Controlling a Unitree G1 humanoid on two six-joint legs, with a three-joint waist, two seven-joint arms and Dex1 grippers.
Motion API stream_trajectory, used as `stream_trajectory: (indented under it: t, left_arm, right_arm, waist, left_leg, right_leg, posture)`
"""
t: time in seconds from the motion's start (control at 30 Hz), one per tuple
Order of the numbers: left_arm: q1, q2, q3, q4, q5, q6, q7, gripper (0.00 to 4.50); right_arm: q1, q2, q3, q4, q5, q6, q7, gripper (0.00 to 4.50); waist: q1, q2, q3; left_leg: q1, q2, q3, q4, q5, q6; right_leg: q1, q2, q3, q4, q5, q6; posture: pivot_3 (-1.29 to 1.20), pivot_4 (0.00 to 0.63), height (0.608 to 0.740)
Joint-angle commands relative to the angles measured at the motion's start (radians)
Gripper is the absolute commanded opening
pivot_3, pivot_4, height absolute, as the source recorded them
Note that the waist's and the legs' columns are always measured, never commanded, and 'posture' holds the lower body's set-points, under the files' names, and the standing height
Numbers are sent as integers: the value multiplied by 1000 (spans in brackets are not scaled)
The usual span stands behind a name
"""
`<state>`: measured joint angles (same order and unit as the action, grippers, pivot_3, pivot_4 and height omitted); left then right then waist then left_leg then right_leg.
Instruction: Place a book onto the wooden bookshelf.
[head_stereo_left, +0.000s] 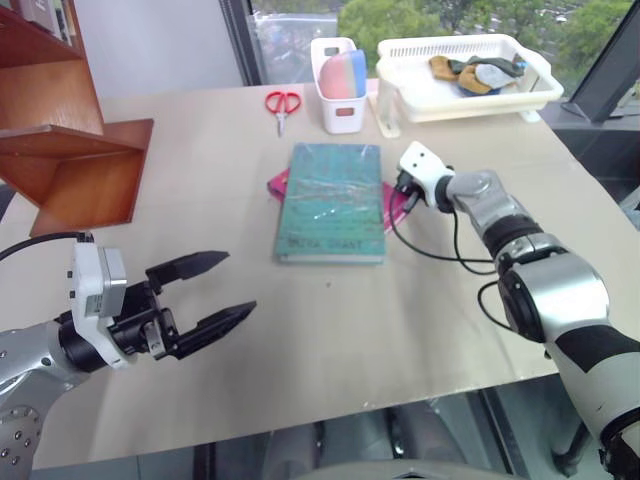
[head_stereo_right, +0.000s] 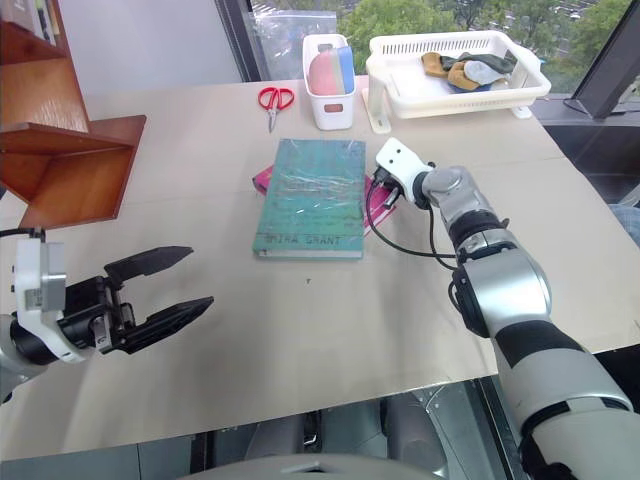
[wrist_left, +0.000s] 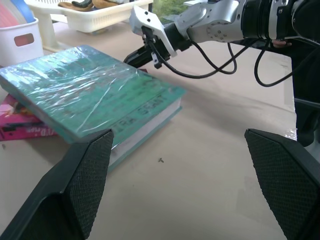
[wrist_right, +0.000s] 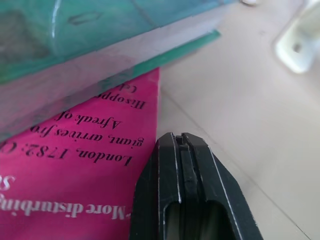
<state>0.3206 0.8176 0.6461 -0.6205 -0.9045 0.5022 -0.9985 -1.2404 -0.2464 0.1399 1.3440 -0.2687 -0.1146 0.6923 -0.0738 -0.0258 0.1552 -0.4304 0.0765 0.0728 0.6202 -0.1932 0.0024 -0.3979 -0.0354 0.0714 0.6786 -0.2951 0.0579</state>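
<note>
I'm seeing the teal-green book (head_stereo_left: 332, 203) with dark lettering and glossy wrap, lying on a magenta-pink book (wrist_right: 75, 190) printed in black and white text. Reddish-brown wooden bookshelf (head_stereo_left: 75, 160), red-handled scissors (head_stereo_left: 282, 106), white basket (head_stereo_left: 465, 80), beige table (head_stereo_left: 350, 330), black-fingered left tool (head_stereo_left: 212, 290).

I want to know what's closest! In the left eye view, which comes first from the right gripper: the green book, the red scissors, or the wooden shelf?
From the right gripper:
1. Green book, right beside it.
2. Red scissors, toward the table's back edge.
3. Wooden shelf, at the far left.
</note>
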Motion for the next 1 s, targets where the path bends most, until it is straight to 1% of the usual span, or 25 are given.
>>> stream_trajectory:
  t: [0.03, 0.2, 0.27, 0.43, 0.53, 0.6, 0.7, 0.77, 0.83, 0.9, 1.0]
  left_arm:
    - [3, -5, 24, -7, 3, -24, -5, 4500]
    - [2, -4, 18, 1, 2, -26, -10, 4500]
    - [-1, -4, 15, 6, 2, -26, -11, 4500]
    - [-12, -21, 0, 26, 7, -28, 6, 4500]
    - [-10, -34, -5, 41, 13, -31, 4, 4500]
    - [-5, -36, -6, 57, 21, -37, -9, 4500]
    - [-4, -31, -6, 79, 28, -41, -26, 4500]
    - [-11, -14, -10, 115, 43, -46, -50, 4500]
    - [-29, 0, -19, 151, 57, -53, -66, 4500]
    - [-44, 6, -25, 167, 64, -55, -75, 4500]
    - [-58, 7, -31, 174, 73, -53, -82, 4500]
  right_arm:
    - [34, 24, 18, -13, -8, -32, 54, 80]
    - [57, 33, 16, -29, 2, -55, 85, 80]
    - [61, 25, 18, -36, 0, -66, 77, 80]
    - [52, -42, 9, -69, 4, -81, 42, 80]
    - [56, -88, -32, -149, 66, -72, 110, 80]
    - [91, -111, -54, -287, 127, -31, 205, 80]
    - [180, -126, -73, -574, 225, 110, 310, 80]
    - [273, -105, -48, -905, 341, 307, 379, 80]
    - [329, -76, 2, -1106, 388, 421, 409, 80]
    - [353, -49, 55, -1178, 384, 468, 407, 80]
    - [366, -29, 144, -1180, 332, 447, 393, 80]
  waist:
    - [0, 0, 0]
    - [-1, 0, 0]
    - [-1, 0, 0]
    - [2, 1, 0]
    - [8, 1, 1]
    - [7, 1, 1]
    - [4, 1, 1]
    - [4, 1, 1]
    - [5, 1, 1]
    - [4, 1, 1]
    - [9, 1, 1]
  left_leg:
    - [0, 0, 0, 0, 0, 0]
    - [0, 0, 0, 0, 0, 0]
    - [0, 0, 0, 0, 0, 0]
    - [0, 0, 0, 0, 0, 0]
    - [-1, 0, 0, 1, 0, 0]
    - [-1, 0, 0, 1, 0, 0]
    - [-1, 1, 0, 0, 0, 0]
    - [-1, 2, -1, 0, 0, 0]
    - [-1, 2, -1, 0, 0, 0]
    - [-1, 3, -1, 0, 0, 0]
    - [-1, 3, -1, 1, 0, 0]
  right_leg:
    - [0, 0, 0, 0, 0, 0]
    - [0, 0, 0, 0, 0, 0]
    - [0, 0, 0, 0, 0, 0]
    - [0, 0, 0, 0, 0, 0]
    - [0, 0, 0, 0, 0, 0]
    - [0, 0, 0, 0, 0, 0]
    - [0, 1, 0, 0, 0, 0]
    - [0, 1, -1, 0, 0, 0]
    - [0, 1, -1, 0, 0, 0]
    - [-1, 2, -1, 1, 0, 0]
    - [-1, 2, -1, 1, 0, 0]
  posture:
    - [0, 150, 740]
    - [0, 150, 740]
    - [0, 150, 740]
    - [0, 150, 740]
    - [0, 150, 740]
    - [0, 150, 740]
    - [0, 150, 740]
    - [0, 150, 740]
    - [0, 150, 740]
    - [0, 150, 740]
    - [0, 150, 740]
